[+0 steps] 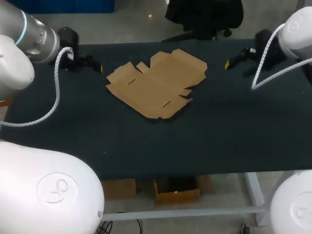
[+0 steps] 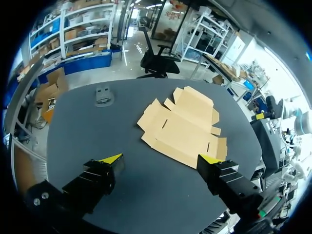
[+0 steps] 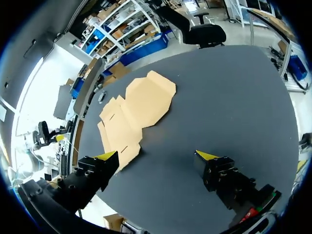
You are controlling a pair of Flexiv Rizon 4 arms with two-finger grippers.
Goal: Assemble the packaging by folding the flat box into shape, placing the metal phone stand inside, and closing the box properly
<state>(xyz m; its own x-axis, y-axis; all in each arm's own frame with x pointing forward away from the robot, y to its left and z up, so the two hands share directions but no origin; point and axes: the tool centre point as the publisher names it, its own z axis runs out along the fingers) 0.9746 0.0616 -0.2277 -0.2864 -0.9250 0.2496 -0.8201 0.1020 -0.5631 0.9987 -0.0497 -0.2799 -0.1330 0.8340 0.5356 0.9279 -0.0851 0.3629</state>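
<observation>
A flat, unfolded brown cardboard box (image 1: 157,84) lies on the dark table, towards the back middle. The left wrist view has the box (image 2: 183,129) ahead of my left gripper (image 2: 161,159), which is open and holds nothing. A small grey metal phone stand (image 2: 103,95) sits near the table's far edge, apart from the box; it does not show in the head view. My right gripper (image 3: 157,155) is open and holds nothing, with the box (image 3: 131,107) ahead of it. In the head view my left gripper (image 1: 97,66) is left of the box and my right gripper (image 1: 230,63) is right of it.
The dark table (image 1: 219,126) has bare surface in front of the box and on both sides. My right arm (image 2: 268,109) shows past the box in the left wrist view.
</observation>
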